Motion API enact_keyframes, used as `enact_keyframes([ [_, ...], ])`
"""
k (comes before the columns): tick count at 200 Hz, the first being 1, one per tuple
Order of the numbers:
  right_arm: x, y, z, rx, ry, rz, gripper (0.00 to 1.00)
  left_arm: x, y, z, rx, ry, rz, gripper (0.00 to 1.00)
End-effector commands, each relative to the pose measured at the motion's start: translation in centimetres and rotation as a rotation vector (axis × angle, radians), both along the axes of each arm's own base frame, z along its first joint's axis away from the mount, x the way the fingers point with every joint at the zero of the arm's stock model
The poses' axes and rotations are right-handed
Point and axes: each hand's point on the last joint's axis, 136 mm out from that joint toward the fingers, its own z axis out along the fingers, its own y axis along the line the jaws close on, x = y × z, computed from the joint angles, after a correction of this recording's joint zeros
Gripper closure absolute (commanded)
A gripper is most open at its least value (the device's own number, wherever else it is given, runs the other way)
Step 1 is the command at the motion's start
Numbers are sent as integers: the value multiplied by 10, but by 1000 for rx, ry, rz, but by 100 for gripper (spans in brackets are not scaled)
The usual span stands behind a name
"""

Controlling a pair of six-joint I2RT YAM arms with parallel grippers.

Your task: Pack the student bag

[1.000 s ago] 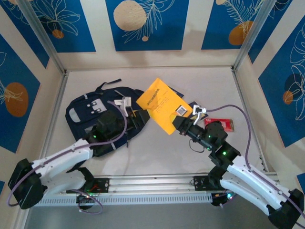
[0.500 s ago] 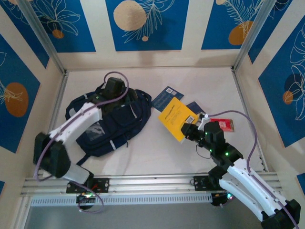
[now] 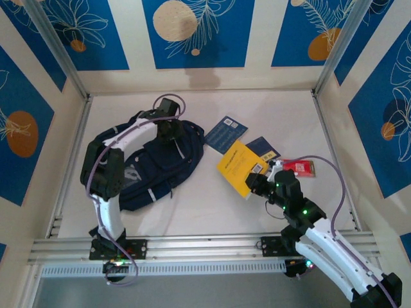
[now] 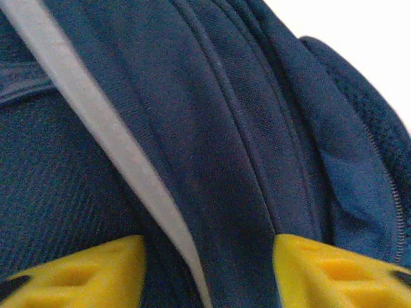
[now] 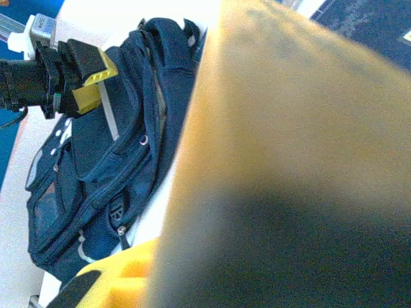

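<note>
Large navy-blue fabric backpack with grey-white reflective stripes [image 3: 151, 170] lies front pockets up on the left half of a pale table [image 3: 205, 208]. Its long axis runs diagonally from near left to far right. The left gripper [image 3: 170, 128] sits on the bag's far-right end, its yellow fingertips [image 4: 83, 273] partly apart astride a ridge of fabric; I cannot tell whether they pinch it. The right gripper [image 3: 252, 185] is clamped narrowly on a flat yellow paper packet [image 3: 239, 163], just right of the bag.
</note>
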Motion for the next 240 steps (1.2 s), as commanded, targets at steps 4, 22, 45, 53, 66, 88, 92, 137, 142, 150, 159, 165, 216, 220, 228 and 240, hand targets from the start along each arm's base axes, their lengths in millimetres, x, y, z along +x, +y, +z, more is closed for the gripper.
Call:
enact_keyframes([
  [4, 6, 6, 28, 64, -100, 20, 100, 14, -14, 5, -59, -30, -31, 65],
  [22, 6, 5, 31, 53, -116, 25, 100, 14, -19, 5, -56, -20, -75, 80],
  [45, 6, 1, 40, 16, -138, 23, 100, 1, -25, 11, -62, -7, -120, 100],
  [53, 6, -1, 44, 0, -149, 22, 100, -6, -30, 16, -61, -17, -149, 100],
  [66, 6, -3, 49, -20, -161, 22, 100, -20, -39, 26, -43, -36, -208, 100],
  [88, 5, -8, 59, -55, -178, 18, 100, -48, -56, 47, 5, -56, -331, 100],
  [92, 5, -9, 62, -62, -182, 16, 100, -54, -58, 51, 13, -61, -352, 100],
  [137, 0, -13, 87, -87, -235, 28, 100, -107, -70, 106, -24, -144, -536, 100],
  [142, -1, -13, 88, -84, -237, 35, 100, -111, -69, 112, -32, -158, -551, 100],
  [150, -2, -11, 91, -77, -240, 47, 100, -118, -66, 121, -40, -181, -569, 100],
  [159, -4, -7, 94, -61, -244, 71, 100, -125, -62, 130, -42, -204, -586, 100],
  [165, -6, -4, 98, -47, -252, 92, 100, -130, -61, 135, -47, -219, -603, 100],
  [216, -16, 40, 114, 184, -216, 284, 100, -171, -81, 165, -222, -276, -812, 100],
  [220, -15, 43, 113, 204, -201, 292, 100, -174, -84, 166, -241, -272, -829, 100],
  [228, -12, 49, 111, 242, -165, 302, 100, -180, -90, 168, -281, -263, -860, 100],
  [240, -8, 58, 110, 298, -124, 319, 100, -186, -96, 171, -329, -257, -891, 100],
])
